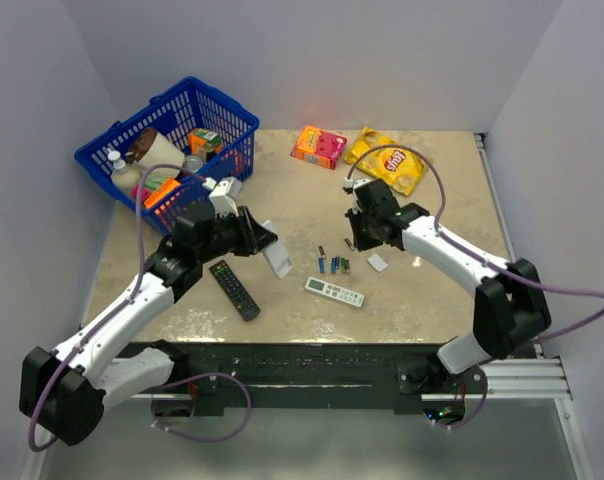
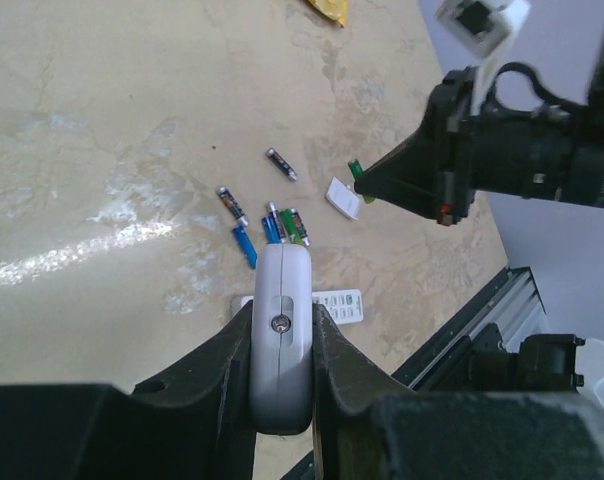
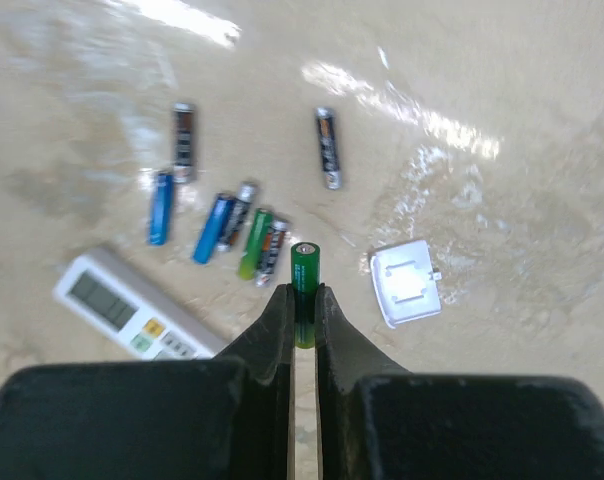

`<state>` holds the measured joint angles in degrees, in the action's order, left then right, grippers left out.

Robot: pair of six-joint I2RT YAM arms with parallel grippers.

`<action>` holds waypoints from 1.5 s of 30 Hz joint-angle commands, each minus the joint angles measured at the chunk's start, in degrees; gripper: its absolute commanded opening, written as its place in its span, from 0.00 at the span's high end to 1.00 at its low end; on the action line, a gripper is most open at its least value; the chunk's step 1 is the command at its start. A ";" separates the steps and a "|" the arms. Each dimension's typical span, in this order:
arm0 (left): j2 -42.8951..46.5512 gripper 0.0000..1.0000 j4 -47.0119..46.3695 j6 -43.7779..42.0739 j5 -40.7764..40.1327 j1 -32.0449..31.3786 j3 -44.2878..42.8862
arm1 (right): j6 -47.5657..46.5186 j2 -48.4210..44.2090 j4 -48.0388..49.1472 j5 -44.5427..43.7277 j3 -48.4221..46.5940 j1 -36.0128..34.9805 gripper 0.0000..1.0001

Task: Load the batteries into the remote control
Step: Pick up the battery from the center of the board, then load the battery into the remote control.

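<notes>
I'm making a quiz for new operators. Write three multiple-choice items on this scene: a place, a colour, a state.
1. Where is the white battery cover? A in the basket; B on the table beside the loose batteries; C on the crisp bag.
2. What colour is the battery in the right gripper? A blue; B green; C red.
3. What is the left gripper doing? A hanging open; B shut on the black remote; C shut on the white remote.
Key: 1 B, it lies on the tabletop by the cells. 2 B, the clamped cell is green. 3 C, its jaws pinch that remote.
</notes>
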<state>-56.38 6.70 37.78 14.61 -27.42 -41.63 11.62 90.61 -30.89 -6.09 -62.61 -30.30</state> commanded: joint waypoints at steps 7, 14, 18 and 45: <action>-11.90 1.00 -5.73 -1.13 18.51 0.70 -10.75 | -21.27 -18.88 6.10 29.26 -4.45 -1.25 1.00; -18.14 1.00 -9.51 0.62 28.79 0.88 -16.20 | -24.97 -27.32 15.25 41.59 -0.85 -3.44 1.00; -19.47 1.00 -12.32 3.08 31.88 0.88 -17.43 | -26.91 -27.85 13.50 48.53 -1.37 -4.41 1.00; -17.89 1.00 -20.06 13.28 39.44 0.70 -17.79 | -46.24 -24.43 -1.27 54.96 -4.98 -8.37 1.00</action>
<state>-76.14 -9.93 47.88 51.59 -27.00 -57.14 -30.81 65.95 -30.20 48.99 -64.88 -38.24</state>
